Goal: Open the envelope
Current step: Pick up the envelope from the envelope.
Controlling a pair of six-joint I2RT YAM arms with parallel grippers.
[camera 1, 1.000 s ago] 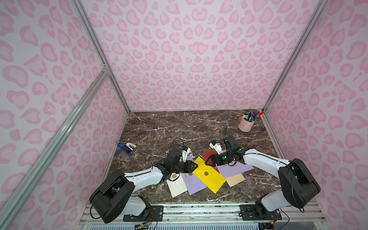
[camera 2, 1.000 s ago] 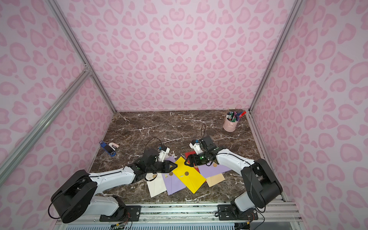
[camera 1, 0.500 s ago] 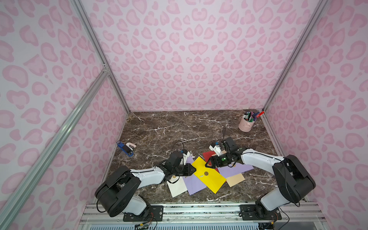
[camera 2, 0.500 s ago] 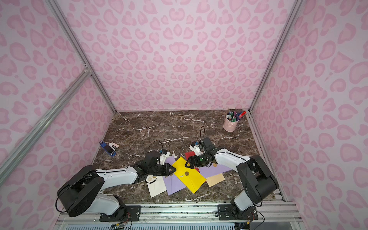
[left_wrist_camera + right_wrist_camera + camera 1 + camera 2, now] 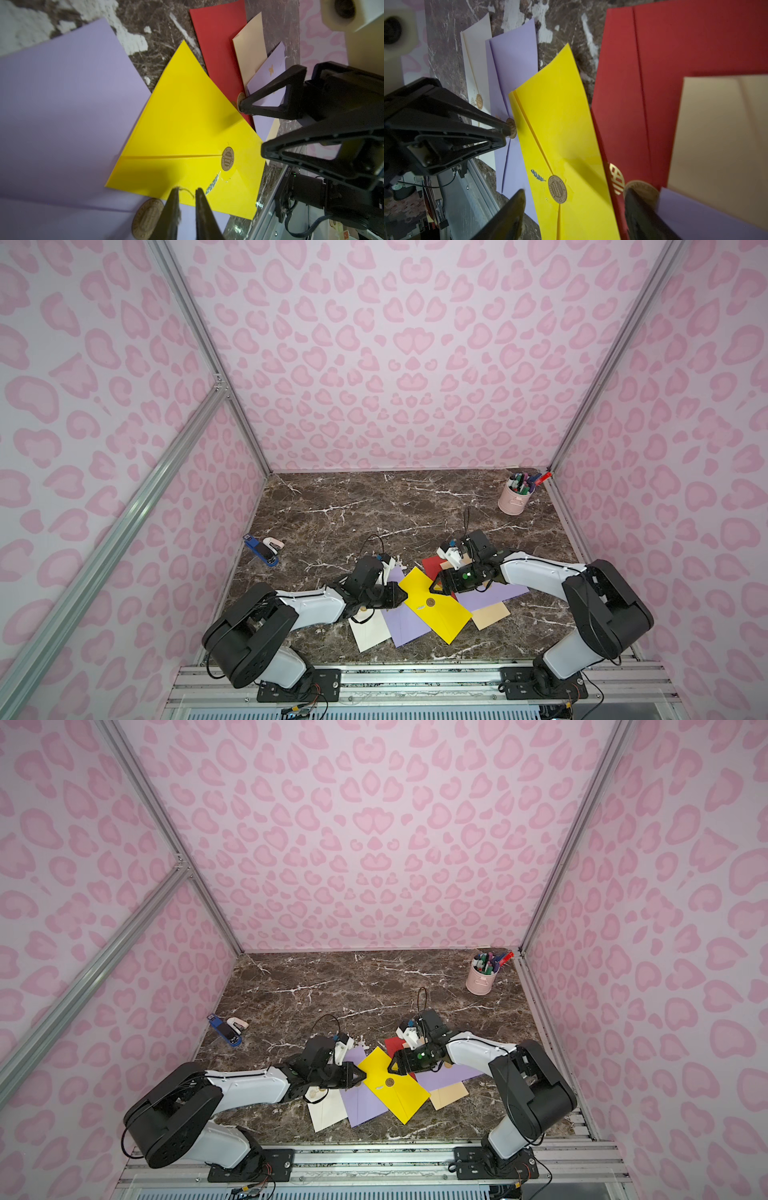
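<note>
Evidently barely begun: the yellow envelope [image 5: 432, 605] lies flat atop the other envelopes [image 5: 405, 626] on the table [image 5: 374, 510], flap down under its round seal [image 5: 227, 159]. The left gripper [image 5: 187, 191] has its jaws nearly together at the envelope's edge, and I cannot tell if it grips; the right gripper [image 5: 575, 190] gapes wide astride the seal

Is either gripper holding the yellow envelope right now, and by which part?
The right gripper holds nothing: its jaws stand wide over the yellow envelope. The left gripper has its jaws nearly together at that envelope's edge; a pinch cannot be told.
</note>
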